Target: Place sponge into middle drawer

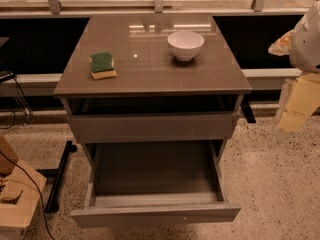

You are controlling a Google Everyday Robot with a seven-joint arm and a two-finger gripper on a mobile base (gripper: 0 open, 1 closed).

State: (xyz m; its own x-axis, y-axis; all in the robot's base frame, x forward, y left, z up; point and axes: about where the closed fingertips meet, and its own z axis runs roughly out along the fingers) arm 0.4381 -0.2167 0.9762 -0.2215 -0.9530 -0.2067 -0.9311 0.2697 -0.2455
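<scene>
Green-over-yellow sponge [103, 66]: we are finding it lying flat on the left part of the glossy grey-brown desk [150, 76], well apart from the white bowl [185, 45] sitting to the right. Middle drawer [155, 214]: we are seeing it standing pulled out below the desk top, its dark floor showing. Gripper [296, 109]: hanging at the right edge of view, beside the desk and off its surface; it is open.
</scene>
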